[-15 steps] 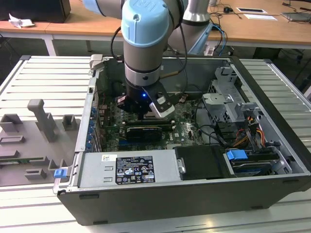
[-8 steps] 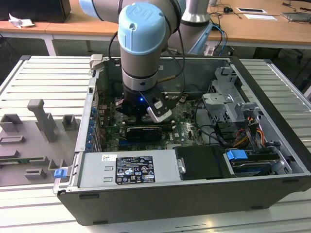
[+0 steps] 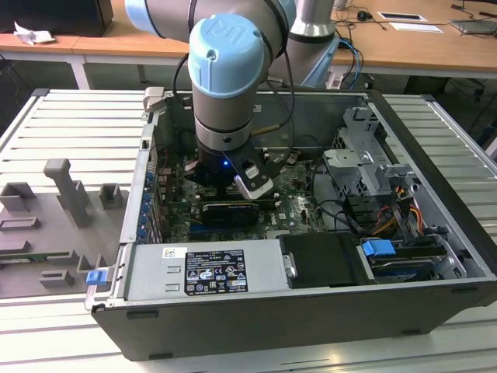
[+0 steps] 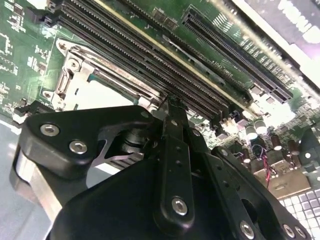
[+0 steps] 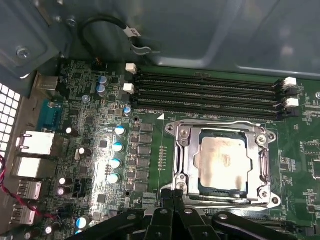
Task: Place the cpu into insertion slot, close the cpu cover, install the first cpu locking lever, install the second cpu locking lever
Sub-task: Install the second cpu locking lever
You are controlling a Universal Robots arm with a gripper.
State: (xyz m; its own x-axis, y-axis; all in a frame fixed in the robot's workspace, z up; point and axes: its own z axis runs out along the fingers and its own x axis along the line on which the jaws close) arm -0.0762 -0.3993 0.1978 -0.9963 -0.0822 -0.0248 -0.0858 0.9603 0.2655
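**Chip seated in socket, frame down, arm low over the board**

Casing [image 3: 233, 326] of an open computer tower lies on its side nearest the exterior camera, dark grey, on a worktop of pale ribbed metal slats [image 3: 70, 116]. At about 9 o'clock from the tower sit grey moulded fixture blocks [image 3: 66, 190] and a small blue clip [image 3: 95, 277]. Inside the tower, a labelled silver power unit [image 3: 210, 270] runs along the near wall, with a blue tab [image 3: 378, 250] and drive bays [image 3: 365, 155] toward 3 o'clock.

The arm [image 3: 229, 70], grey with a pale blue cap, reaches down into the middle of the case. Its gripper [image 4: 172, 107] hangs just above the green board; in the second wrist view the black fingers [image 4: 175, 130] look pressed together to a narrow tip holding nothing.

In the first wrist view the cpu [image 5: 222, 160] lies flat inside the insertion slot [image 5: 200, 187], and the cpu cover [image 5: 185, 155] lies down around it. The long memory slots [image 5: 205, 92] run just beyond the socket at 12 o'clock.

Farther off, wooden desks [image 3: 419, 47] cross the back of the room, with papers and cables on top.
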